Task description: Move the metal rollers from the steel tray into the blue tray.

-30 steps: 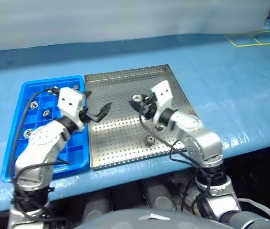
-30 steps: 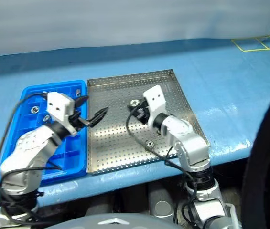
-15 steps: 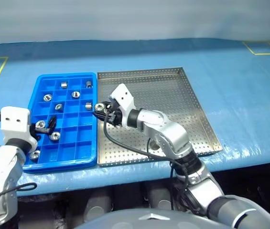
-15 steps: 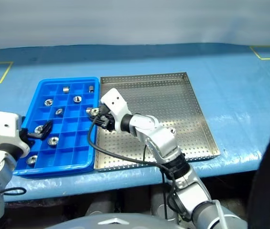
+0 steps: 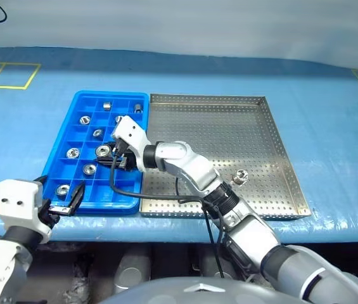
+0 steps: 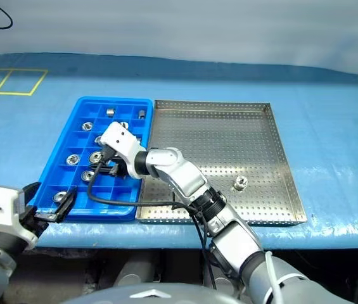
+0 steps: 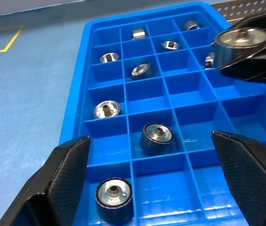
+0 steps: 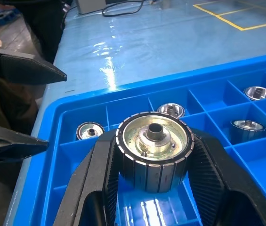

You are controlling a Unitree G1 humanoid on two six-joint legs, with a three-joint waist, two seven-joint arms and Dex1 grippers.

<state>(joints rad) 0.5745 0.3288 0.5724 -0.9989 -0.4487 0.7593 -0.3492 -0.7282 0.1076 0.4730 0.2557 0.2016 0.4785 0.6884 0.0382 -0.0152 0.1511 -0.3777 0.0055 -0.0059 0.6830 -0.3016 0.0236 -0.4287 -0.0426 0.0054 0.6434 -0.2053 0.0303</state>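
My right gripper [image 8: 152, 188] hides the cell beneath the metal roller [image 8: 152, 149] it clamps over the blue tray [image 5: 64, 136], 1 roller [image 5: 241, 177] sits in the steel tray [image 5: 274, 136], left gripper [image 7: 154, 181] gapes wide.

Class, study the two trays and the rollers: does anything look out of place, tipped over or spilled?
Nothing is spilled or damaged. One metal roller sits alone in the steel tray, waiting to be moved. The others lie singly in compartments of the blue tray, and the right gripper holds one over it.
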